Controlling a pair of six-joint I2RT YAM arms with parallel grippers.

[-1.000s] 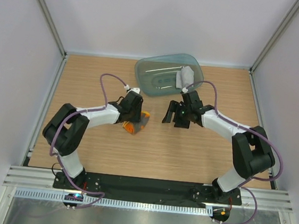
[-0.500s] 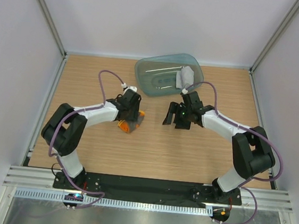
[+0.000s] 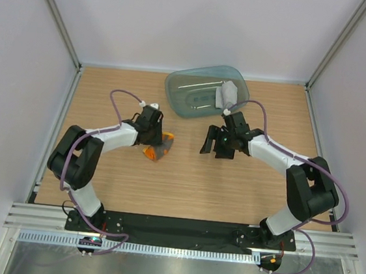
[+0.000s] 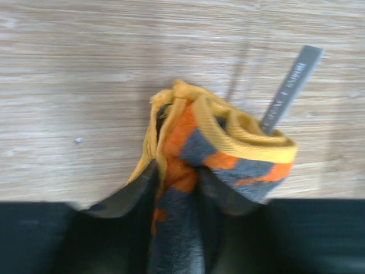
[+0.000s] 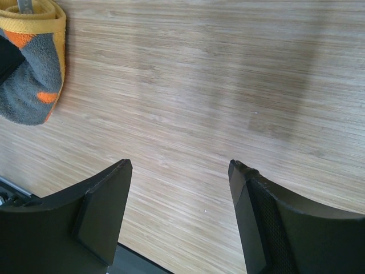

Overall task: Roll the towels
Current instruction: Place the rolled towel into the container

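Top external view: on the pale wooden table [image 3: 108,96], a bunched yellow-orange towel with orange cartoon print and grey patches [image 3: 158,150] lies just left of centre, and the left gripper [image 3: 156,141] reaches it from its 10 o'clock side. Left wrist view shows the two dark fingers [image 4: 122,197] drawn in narrow against a fold of that yellow-orange towel, pinching it. The cloth curls into a loose loop above them, and a thin grey tag with faint lettering [image 4: 291,85] sticks out from the loop toward 1 o'clock. The right gripper [image 3: 214,142] hovers at the towel's 3 o'clock, apart from it. In the right wrist view its fingers [image 5: 102,211] stand wide with only bare wood between them, the towel showing in the 10 o'clock corner. A translucent teal plastic tray [image 3: 187,95] sits at the table's 12 o'clock edge, and a plain grey towel [image 3: 227,94], bundled up, rests at the tray's 3 o'clock end.
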